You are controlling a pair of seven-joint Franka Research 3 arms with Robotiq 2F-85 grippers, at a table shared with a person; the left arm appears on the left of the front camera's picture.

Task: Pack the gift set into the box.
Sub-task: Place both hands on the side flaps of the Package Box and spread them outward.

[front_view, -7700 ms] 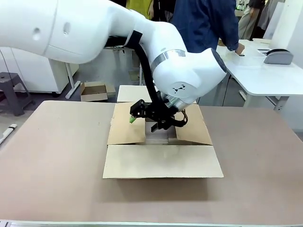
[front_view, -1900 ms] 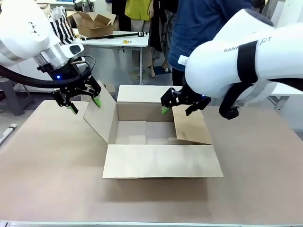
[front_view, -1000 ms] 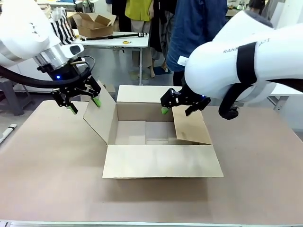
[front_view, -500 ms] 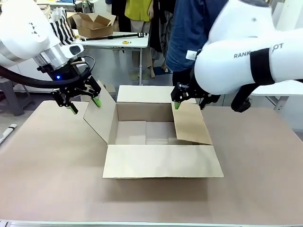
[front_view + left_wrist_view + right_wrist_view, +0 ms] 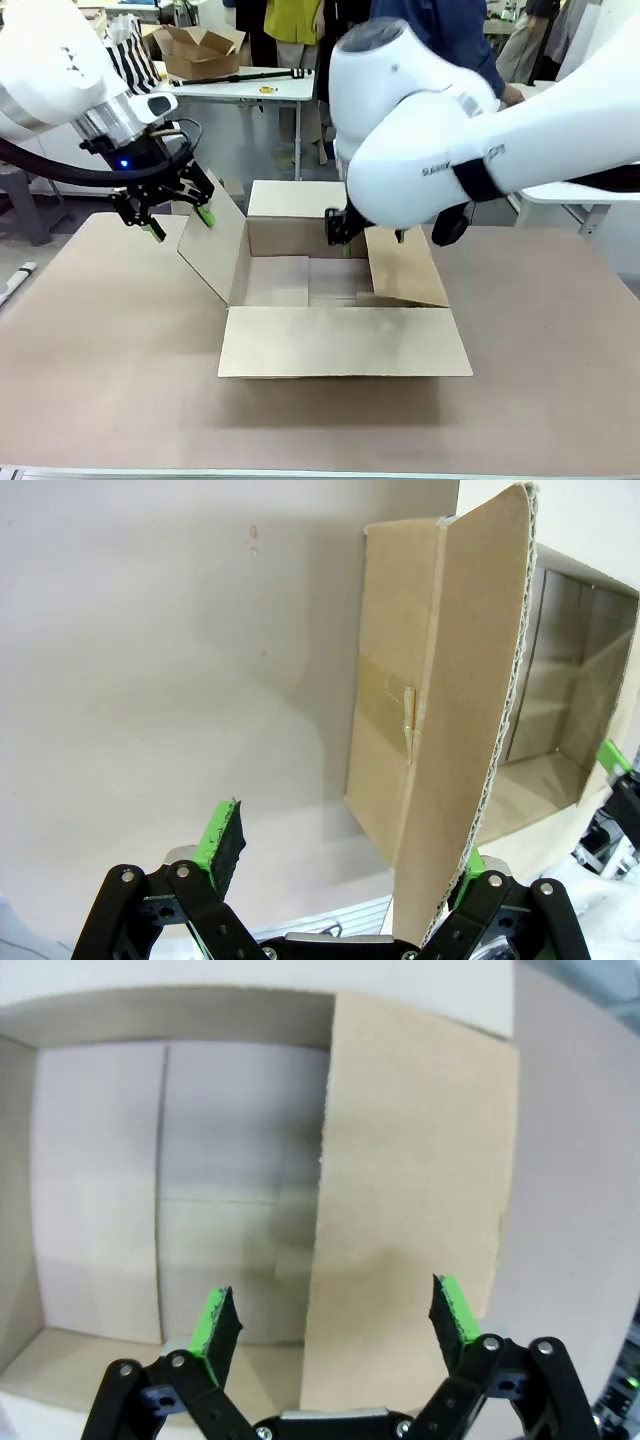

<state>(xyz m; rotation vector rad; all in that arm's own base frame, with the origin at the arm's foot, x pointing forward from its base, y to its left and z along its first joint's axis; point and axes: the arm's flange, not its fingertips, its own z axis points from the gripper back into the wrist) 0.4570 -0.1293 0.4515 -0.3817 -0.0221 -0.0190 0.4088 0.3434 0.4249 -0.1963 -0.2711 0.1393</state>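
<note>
- Box (image 5: 340,342) sits open in the middle of the worktop (image 5: 100,350), its near flap folded flat outward toward the robot.
- Left end effector (image 5: 347,852) is spread wide and grips nothing. The raised left flap (image 5: 440,680) stands on edge between its fingers, close to one green pad.
- Right end effector (image 5: 335,1315) is also spread wide and holds nothing. It hangs over the box's far end, straddling the inner edge of the right flap (image 5: 410,1210), which leans inward.

My front camera faces across the table (image 5: 100,350) at the cardboard box (image 5: 310,282); my wrist cameras share it close up, left beside its left flap (image 5: 440,730), right above its right flap (image 5: 410,1210).
</note>
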